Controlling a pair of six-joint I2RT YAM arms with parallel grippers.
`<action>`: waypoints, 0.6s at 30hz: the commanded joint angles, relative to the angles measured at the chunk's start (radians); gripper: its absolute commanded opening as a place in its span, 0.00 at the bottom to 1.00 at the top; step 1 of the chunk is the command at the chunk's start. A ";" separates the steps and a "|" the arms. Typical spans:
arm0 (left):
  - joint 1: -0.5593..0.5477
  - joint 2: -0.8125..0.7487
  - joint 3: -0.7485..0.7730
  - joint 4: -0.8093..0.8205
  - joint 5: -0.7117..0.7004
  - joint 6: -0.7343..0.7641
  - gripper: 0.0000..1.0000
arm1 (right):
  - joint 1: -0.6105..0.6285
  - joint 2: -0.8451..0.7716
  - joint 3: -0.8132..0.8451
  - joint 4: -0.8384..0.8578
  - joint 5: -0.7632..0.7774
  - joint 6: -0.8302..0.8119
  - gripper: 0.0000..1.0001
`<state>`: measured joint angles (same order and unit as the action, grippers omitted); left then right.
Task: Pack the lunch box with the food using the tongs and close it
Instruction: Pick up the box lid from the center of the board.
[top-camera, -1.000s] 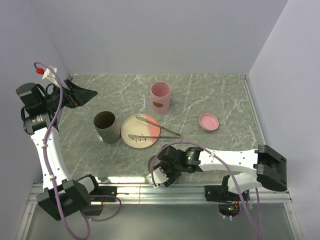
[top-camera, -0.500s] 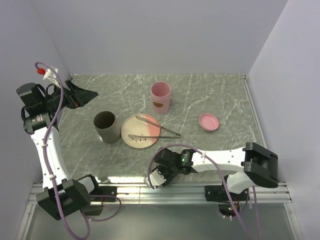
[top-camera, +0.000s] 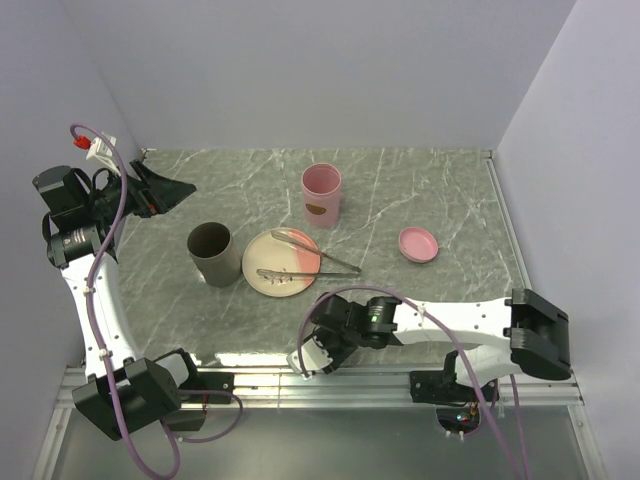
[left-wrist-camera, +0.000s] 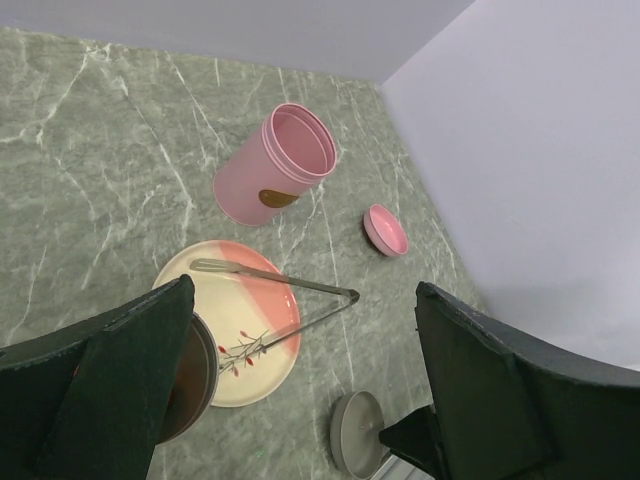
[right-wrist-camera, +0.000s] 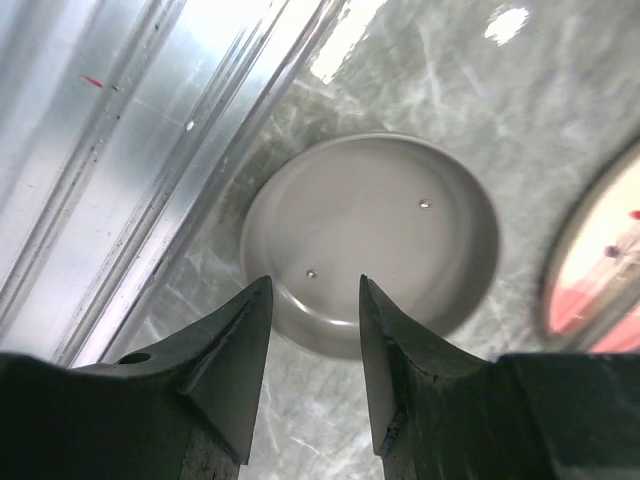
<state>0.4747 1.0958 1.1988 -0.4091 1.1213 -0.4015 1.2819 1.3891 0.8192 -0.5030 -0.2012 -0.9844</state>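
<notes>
Tongs lie across the plate, mid-frame. They look light, stiff and slick, probably best pinched across both arms mid-length. The right gripper hovers half-open and empty over the grey lid. The left gripper, upper left, gapes wide.

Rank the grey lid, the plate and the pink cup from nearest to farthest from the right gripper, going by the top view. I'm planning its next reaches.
1. grey lid: directly under the right gripper, at the table's near edge.
2. plate: just beyond it, mid-table.
3. pink cup: farthest, toward the back wall.
</notes>
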 joint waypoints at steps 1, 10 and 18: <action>0.005 -0.004 0.010 0.023 0.023 0.018 0.98 | 0.019 -0.059 0.022 -0.045 -0.011 0.010 0.47; 0.005 -0.005 0.010 0.024 0.023 0.016 0.98 | 0.033 -0.061 -0.074 -0.029 0.020 -0.005 0.47; 0.005 -0.010 0.016 0.004 0.025 0.033 0.98 | 0.030 0.013 -0.107 0.090 0.052 0.012 0.44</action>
<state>0.4747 1.0958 1.1988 -0.4099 1.1213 -0.4023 1.3067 1.3865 0.7250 -0.4885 -0.1711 -0.9836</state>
